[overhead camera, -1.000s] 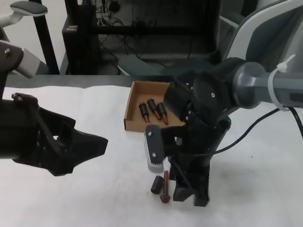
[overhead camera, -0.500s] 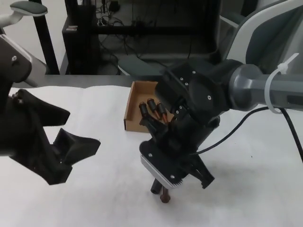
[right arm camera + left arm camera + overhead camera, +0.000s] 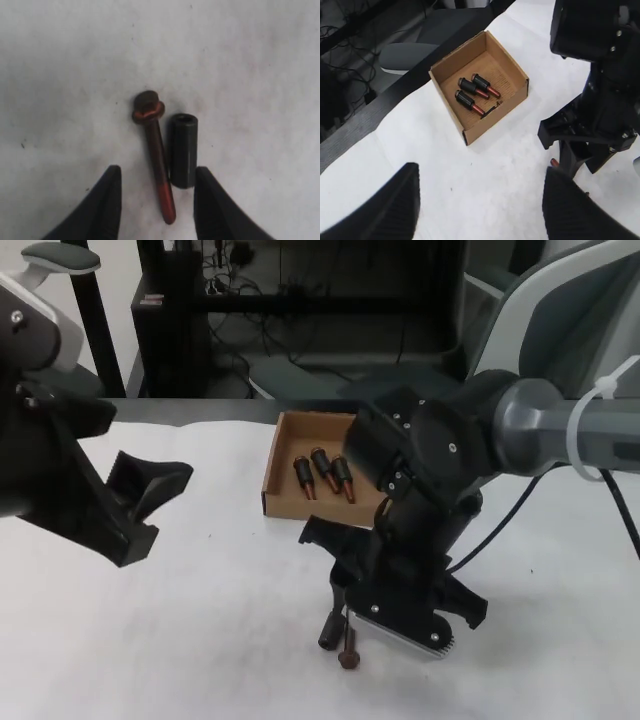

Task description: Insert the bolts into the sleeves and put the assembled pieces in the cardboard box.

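High view: the cardboard box point(image 3: 285, 505) sits toward the far middle of the white-covered bench point(image 3: 200, 640), open side up. Three assembled pieces point(image 3: 322, 470) lie side by side on its floor, black sleeves with reddish bolt ends sticking out. Nearer than the box, about mid-bench, a loose bolt point(image 3: 348, 645) and a loose sleeve point(image 3: 328, 630) lie flat on the bench. The sleeve is just left of the bolt, and the bolt's head is toward the near edge. The right gripper point(image 3: 157, 172) hangs directly above this pair, pointing down. Right wrist view gives the closer look: its two dark fingers point(image 3: 107, 205) are spread apart, one on each outer side of the pair, and pinch nothing. Whether the tips touch the bench I cannot tell. The bolt is reddish-brown with a flanged hex head. The sleeve is a short black tube whose open end lies beside the bolt's shaft, next to the head. The two run parallel and so close that I cannot tell whether they touch; the bolt's shaft reaches past the sleeve's other end. The left gripper point(image 3: 481, 170) hangs above the left part of the bench, well apart from the box and from the loose pair — its fingers point(image 3: 395, 205) are spread wide, with bare bench between them. Left wrist view looks past those fingers to the box, the three pieces inside it and the right arm standing over the loose bolt.
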Motion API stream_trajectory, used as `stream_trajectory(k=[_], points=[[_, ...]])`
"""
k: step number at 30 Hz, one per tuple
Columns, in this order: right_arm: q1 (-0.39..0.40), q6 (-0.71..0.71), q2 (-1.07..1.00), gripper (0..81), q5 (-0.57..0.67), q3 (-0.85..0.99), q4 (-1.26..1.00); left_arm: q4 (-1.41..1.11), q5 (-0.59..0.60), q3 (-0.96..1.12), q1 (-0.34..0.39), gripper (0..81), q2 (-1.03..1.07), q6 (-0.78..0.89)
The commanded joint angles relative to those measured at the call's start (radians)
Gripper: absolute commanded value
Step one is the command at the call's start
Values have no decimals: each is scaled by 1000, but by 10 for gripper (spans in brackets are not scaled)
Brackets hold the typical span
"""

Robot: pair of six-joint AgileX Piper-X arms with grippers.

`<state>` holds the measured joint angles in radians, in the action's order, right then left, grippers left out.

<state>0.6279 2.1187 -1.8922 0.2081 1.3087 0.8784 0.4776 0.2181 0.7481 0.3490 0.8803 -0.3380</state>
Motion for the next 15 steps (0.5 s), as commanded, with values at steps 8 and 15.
stream_trajectory(k=[8,15], points=[[-2,56,-3,462,105,-35,52,-29,-139,7,-1,700,-11,2],[0,122,-15,462,105,-42,49,-29,-145,4,-1,700,-11,2]])
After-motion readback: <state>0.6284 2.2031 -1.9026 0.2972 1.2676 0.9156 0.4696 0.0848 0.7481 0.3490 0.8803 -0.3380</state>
